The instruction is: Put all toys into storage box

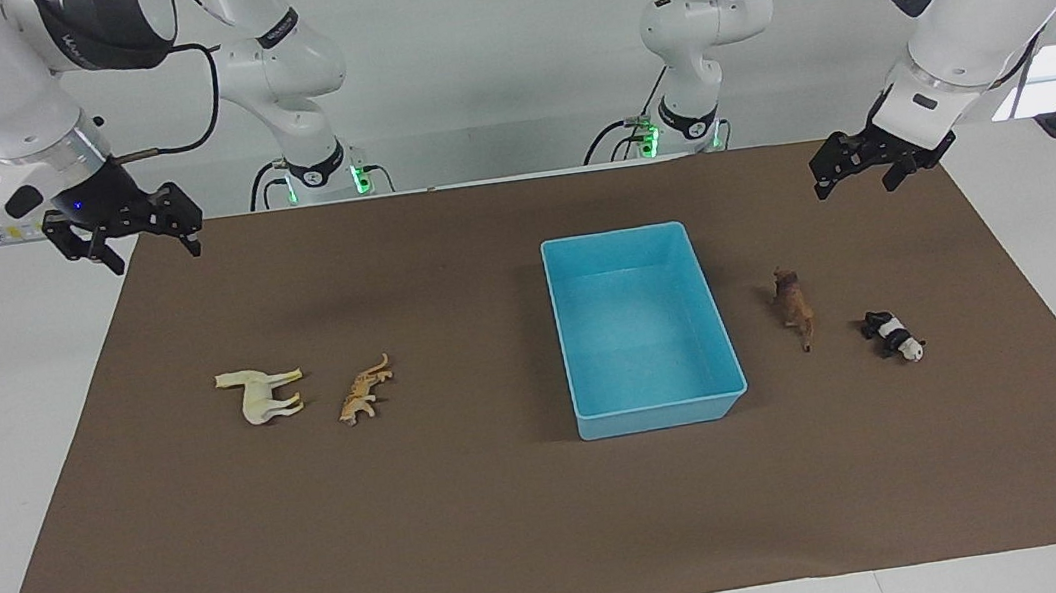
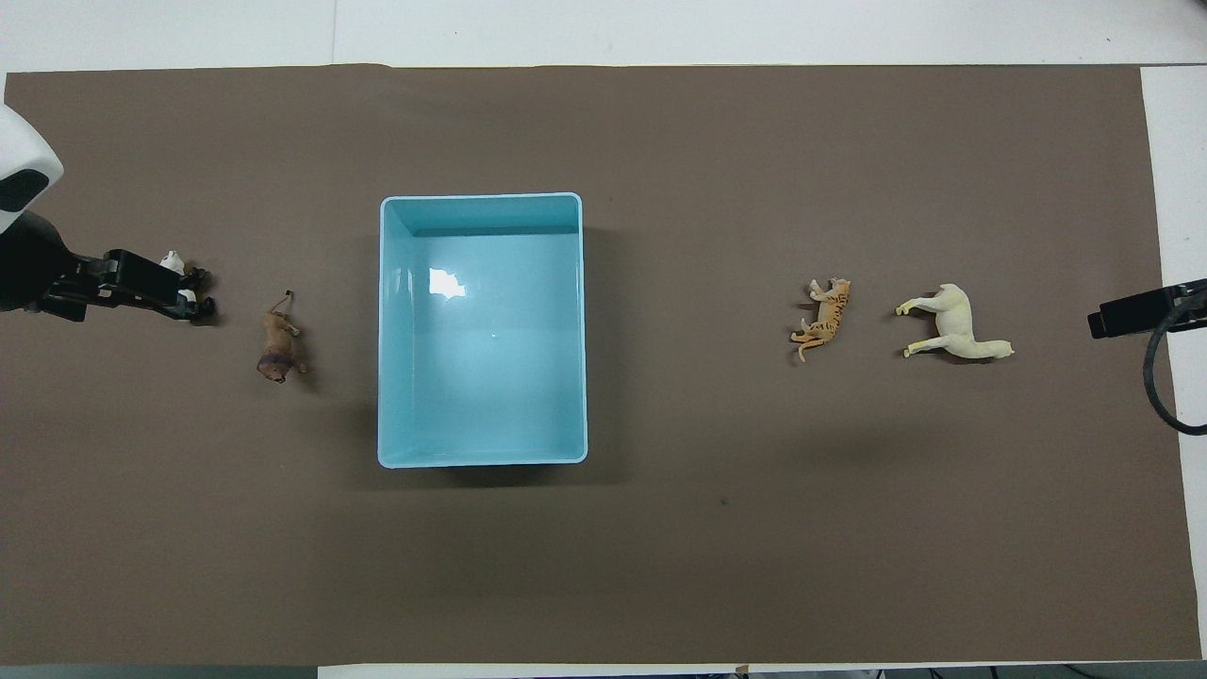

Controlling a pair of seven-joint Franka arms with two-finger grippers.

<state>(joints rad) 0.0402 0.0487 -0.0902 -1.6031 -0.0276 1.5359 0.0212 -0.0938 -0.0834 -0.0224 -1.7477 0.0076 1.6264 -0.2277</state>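
- We see a matte brown mat [image 1: 518,540] carrying everything.
- Glossy light-blue plastic storage box [image 1: 660,413] — rectangular, rounded corners — sits mid-mat.
- Left gripper [image 1: 861,175] and right gripper [image 1: 141,245] hang raised, fingers parted, empty.
- Cream horse [image 1: 260,392] and spotted big cat [image 1: 364,389] lie toward the right arm's end.
- Brown animal [image 1: 793,304] and panda [image 1: 891,334] lie toward the left arm's end.

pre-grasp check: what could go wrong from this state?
1. All four toys lie flat on their sides, e.g. the cream-white plastic horse; grasps may slip.
2. The black-and-white panda figurine is partly covered from above by the raised left gripper.
3. The brown animal figurine lies beside the light blue plastic storage box; fingers could bump it.
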